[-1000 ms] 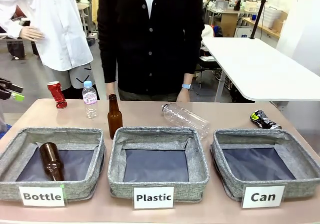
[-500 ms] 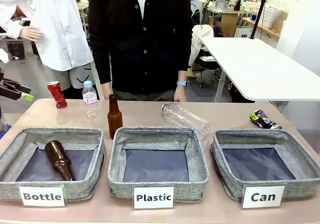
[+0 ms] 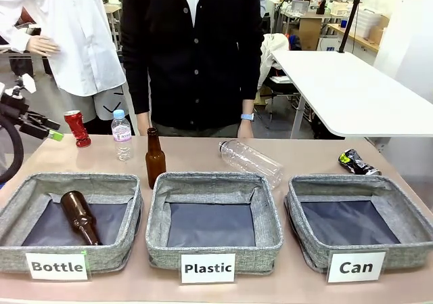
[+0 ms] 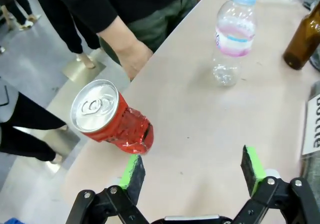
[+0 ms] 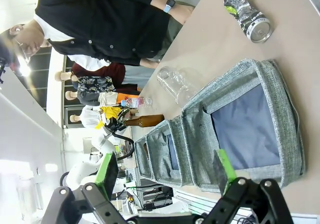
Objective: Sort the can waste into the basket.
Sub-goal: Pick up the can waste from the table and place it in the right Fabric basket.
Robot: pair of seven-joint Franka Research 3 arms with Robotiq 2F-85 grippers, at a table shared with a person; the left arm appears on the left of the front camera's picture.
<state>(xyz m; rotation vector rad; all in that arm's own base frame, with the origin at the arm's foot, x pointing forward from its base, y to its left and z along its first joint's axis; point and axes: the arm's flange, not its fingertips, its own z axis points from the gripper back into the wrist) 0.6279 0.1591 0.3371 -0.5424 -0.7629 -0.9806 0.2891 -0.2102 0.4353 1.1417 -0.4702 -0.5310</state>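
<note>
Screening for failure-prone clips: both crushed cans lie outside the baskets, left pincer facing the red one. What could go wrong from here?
1. The red can stands crumpled near the table edge; the open left pincer could nudge it off.
2. The person's hand is close behind that can, so contact is possible.
3. The Can basket sits at the opposite end; carrying across might topple the upright brown bottle.

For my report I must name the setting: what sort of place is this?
Probably a robotics lab set for a sorting trial: the robot's left hand, the Can basket among three labelled ones, and a white worktable behind.
</note>
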